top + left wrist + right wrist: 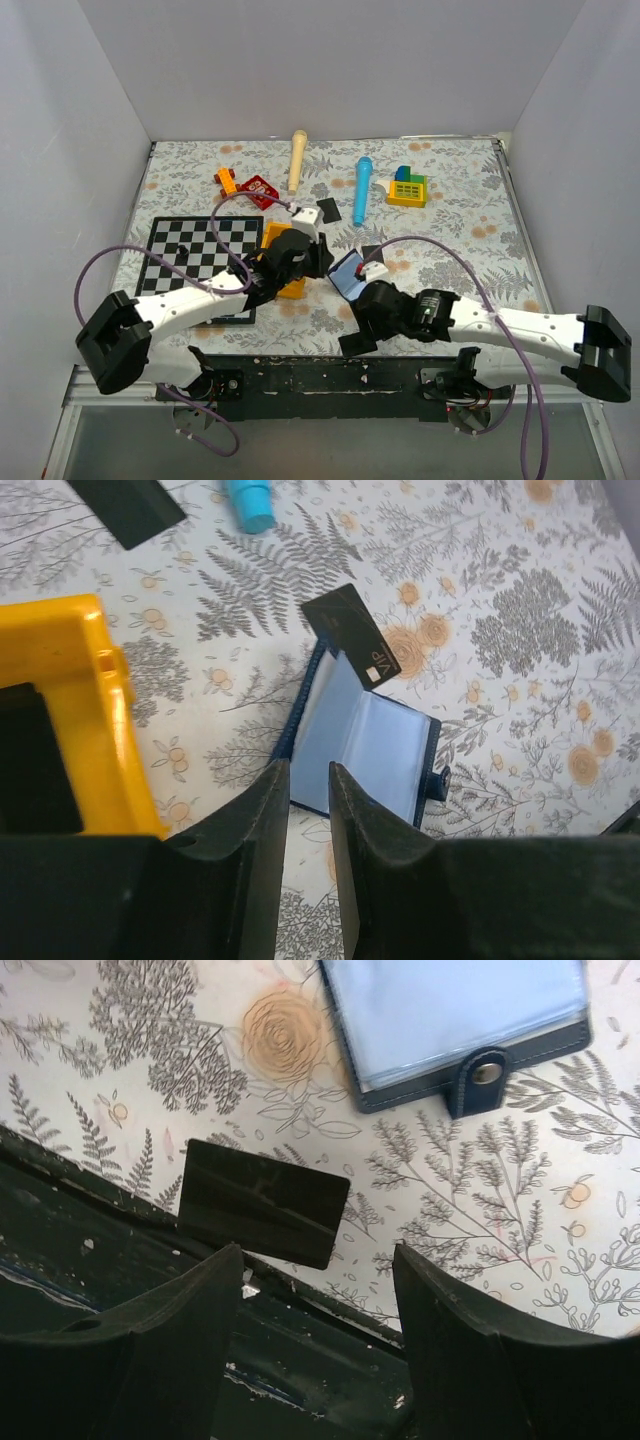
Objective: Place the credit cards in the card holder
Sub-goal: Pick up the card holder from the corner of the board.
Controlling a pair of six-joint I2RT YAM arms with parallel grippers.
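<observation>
The card holder (pixel 347 273) lies open on the floral cloth, its light blue clear pockets facing up (pixel 365 748) (pixel 450 1010). One black credit card (pixel 350 635) marked VIP rests flat on the cloth just beyond the holder's far edge. A second black card (pixel 265 1200) lies flat at the table's front edge (pixel 357 343). My left gripper (pixel 308 770) hovers at the holder's left side, its jaws slightly apart and empty (pixel 318 258). My right gripper (pixel 318 1252) stands wide open over the front edge beside the second card, holding nothing (pixel 362 318).
A yellow open box sits close on the left gripper's left. A chessboard (pixel 195 255) lies at the left. At the back are a blue marker (pixel 362 190), a wooden stick (pixel 297 160), toy blocks (pixel 408 187) and another flat black piece (pixel 328 206).
</observation>
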